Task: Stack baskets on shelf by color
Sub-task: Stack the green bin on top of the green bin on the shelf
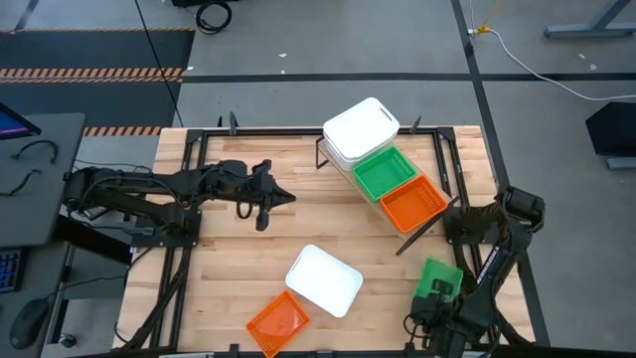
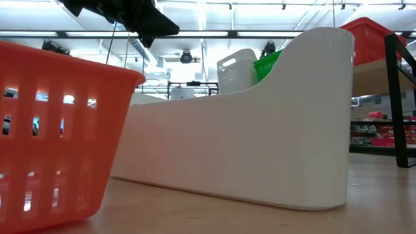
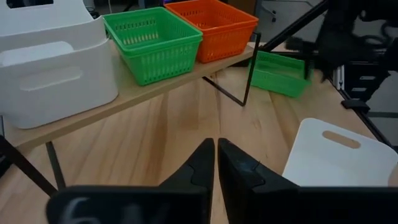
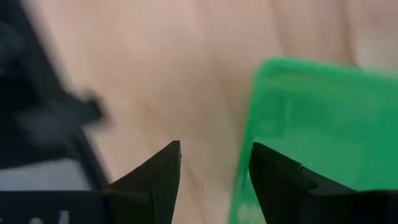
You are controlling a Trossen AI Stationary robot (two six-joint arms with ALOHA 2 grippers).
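Note:
The slanted shelf [image 1: 434, 221] carries stacked white baskets [image 1: 360, 131], a green basket [image 1: 383, 174] and an orange basket [image 1: 412, 204] in a row; the left wrist view shows the same row on the board [image 3: 155, 87]. On the tabletop, a white basket [image 1: 325, 280] stands open side up, an orange one [image 1: 278, 323] sits near the near edge, and a green one [image 1: 437, 276] rests flat by the right arm. My left gripper [image 3: 216, 155] is shut, hovering left of the shelf [image 1: 263, 199]. My right gripper [image 4: 216, 149] is open, just above the loose green basket's edge [image 4: 255, 106].
The shelf's black metal legs [image 3: 249, 68] stand on the table between the grippers. A black frame rims the tabletop [image 1: 189, 179]. In the low view the orange basket [image 2: 52, 130] and the white basket [image 2: 247, 143] fill the foreground. Bare wood lies between the left gripper and the white basket.

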